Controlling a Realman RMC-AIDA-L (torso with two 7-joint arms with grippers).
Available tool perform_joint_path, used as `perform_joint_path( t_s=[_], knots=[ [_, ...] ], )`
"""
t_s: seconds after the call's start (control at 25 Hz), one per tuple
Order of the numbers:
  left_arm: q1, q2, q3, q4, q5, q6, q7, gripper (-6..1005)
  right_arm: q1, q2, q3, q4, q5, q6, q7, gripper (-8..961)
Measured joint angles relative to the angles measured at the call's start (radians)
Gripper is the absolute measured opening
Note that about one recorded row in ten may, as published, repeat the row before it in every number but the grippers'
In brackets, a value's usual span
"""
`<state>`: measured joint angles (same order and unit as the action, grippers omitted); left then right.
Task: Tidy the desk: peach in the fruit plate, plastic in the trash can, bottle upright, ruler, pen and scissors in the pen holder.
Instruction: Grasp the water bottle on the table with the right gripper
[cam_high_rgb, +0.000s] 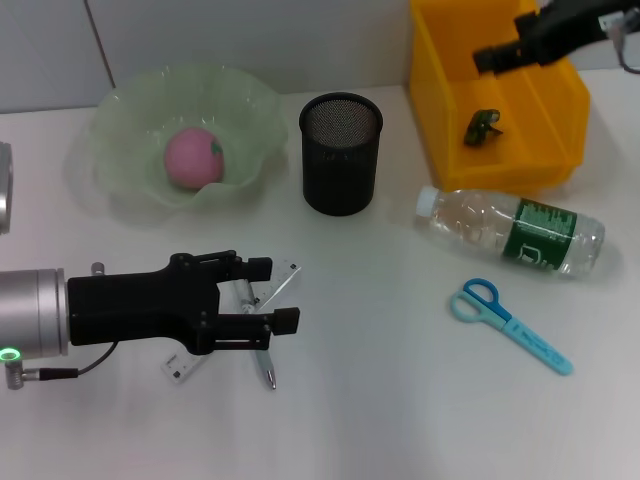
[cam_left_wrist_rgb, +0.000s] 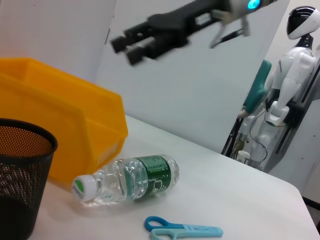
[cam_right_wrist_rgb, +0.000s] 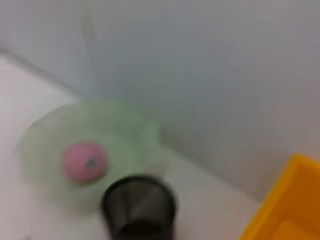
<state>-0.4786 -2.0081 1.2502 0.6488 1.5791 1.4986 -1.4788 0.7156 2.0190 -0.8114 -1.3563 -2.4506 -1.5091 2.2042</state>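
On the white desk (cam_high_rgb: 400, 400) we see the black left pincer (cam_high_rgb: 285, 295) low at the near left, its two fingers (cam_high_rgb: 258, 268) spread apart. Between and under those fingers lie the clear flat ruler (cam_high_rgb: 283, 283) and the slim silver pen (cam_high_rgb: 262, 362), the pen running from the gap toward the near edge; we cannot tell whether either finger touches them.

Far left stands the pale green wavy-rimmed fruit plate (cam_high_rgb: 120, 120), with the pink round peach (cam_high_rgb: 192, 157) resting inside it. Just right of the plate stands the black mesh cylindrical pen holder (cam_high_rgb: 340, 155), upright and well apart from the left pincer.

The clear plastic bottle with a green label and white cap (cam_high_rgb: 512, 232) lies on its side right of the pen holder, just near the yellow rectangular trash bin (cam_high_rgb: 435, 110). Inside the bin we see a small dark green crumpled piece of plastic (cam_high_rgb: 482, 125). The light blue scissors (cam_high_rgb: 508, 324) lie flat on the desk nearer than the bottle, handles toward the left.

The black right pincer (cam_high_rgb: 492, 57) hangs above the bin at the far right, holding nothing; in the left wrist view its fingers (cam_left_wrist_rgb: 131, 45) appear spread apart, with the bottle and scissors lying well below it.
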Motion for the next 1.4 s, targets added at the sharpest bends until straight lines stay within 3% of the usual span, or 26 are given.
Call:
perform_joint_path(
  t_s=[0.2, 0.44, 1.08, 1.4],
  knots=[
    [0.000, 0.000, 0.000, 0.000, -0.002, 0.001, 0.000, 835, 0.011, -0.008, -0.004, -0.080, -0.046, -0.206, -0.063, 754],
    [0.000, -0.003, -0.001, 0.000, -0.005, 0.006, 0.000, 835, 0.030, -0.010, -0.050, -0.064, -0.169, -0.278, -0.114, 754],
    [0.002, -0.008, -0.003, 0.000, -0.005, 0.013, -0.003, 835, 0.046, -0.003, -0.164, 0.096, -0.307, -0.173, -0.146, 755],
    [0.002, -0.009, -0.003, -0.002, -0.005, 0.018, -0.003, 835, 0.041, 0.015, -0.228, 0.199, -0.364, -0.057, -0.147, 754]
  ],
)
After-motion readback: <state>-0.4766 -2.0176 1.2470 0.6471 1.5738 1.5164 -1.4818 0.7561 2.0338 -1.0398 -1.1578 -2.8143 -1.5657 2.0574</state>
